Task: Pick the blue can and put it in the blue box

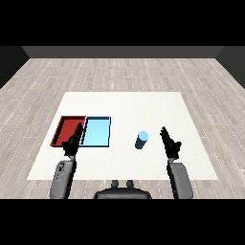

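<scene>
Can (pixel 141 140) is the object of concern; findings run from the largest item down. Table (pixel 158 107): carries everything. Blue tray (pixel 96 132): left of the table's centre, touching the red tray (pixel 68 129). Right hand (pixel 171 144): released, fingers straight, just beside the can, apparently set to grasp. Left hand (pixel 72 143): released, holding nothing, by the trays. The can stands upright, mid-table toward the near edge, ungrasped.

Even, bright, shadowless light; no glare on the white table (pixel 143 103).
</scene>
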### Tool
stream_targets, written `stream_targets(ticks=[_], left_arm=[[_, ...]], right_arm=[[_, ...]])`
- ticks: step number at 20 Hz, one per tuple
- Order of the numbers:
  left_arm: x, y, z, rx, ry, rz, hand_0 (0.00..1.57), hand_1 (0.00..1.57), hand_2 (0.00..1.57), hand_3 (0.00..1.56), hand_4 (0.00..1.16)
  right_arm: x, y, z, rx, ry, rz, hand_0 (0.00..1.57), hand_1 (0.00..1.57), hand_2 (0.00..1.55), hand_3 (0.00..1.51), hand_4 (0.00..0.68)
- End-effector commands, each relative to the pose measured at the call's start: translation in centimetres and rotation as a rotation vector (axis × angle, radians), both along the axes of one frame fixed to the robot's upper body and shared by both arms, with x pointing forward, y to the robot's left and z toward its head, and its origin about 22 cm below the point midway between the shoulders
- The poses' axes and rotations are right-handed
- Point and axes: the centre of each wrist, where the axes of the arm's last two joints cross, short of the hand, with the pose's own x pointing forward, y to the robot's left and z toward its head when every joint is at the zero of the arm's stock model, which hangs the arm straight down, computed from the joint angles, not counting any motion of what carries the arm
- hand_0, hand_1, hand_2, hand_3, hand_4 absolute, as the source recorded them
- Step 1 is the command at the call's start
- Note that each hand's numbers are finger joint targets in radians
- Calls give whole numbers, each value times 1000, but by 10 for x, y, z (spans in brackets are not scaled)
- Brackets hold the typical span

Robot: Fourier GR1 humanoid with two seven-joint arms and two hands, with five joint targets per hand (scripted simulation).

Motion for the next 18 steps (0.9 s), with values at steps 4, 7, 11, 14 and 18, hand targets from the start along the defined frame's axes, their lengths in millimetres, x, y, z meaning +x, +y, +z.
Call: stream_targets(ticks=[4, 7, 11, 14, 18], left_arm=[[1, 2, -1, -35, 18, 23, 0, 0, 0, 0, 0], [9, -17, 29, -148, -326, -44, 0, 0, 0, 0, 0], [1, -15, 18, -172, -386, -63, 0, 0, 0, 0, 0], [3, -7, 5, -173, -387, -72, 0, 0, 0, 0, 0], [3, 3, 19, -179, -402, -65, 0, 0, 0, 0, 0]], right_arm=[[13, -21, 14, -10, -59, 4, 0, 0, 0, 0, 0], [16, -3, 34, 160, -281, 106, 0, 0, 0, 0, 0], [18, -25, 26, 184, -310, 144, 0, 0, 0, 0, 0], [28, -41, 34, 214, -336, 151, 0, 0, 0, 0, 0], [29, -21, 10, 183, -307, 132, 0, 0, 0, 0, 0]])
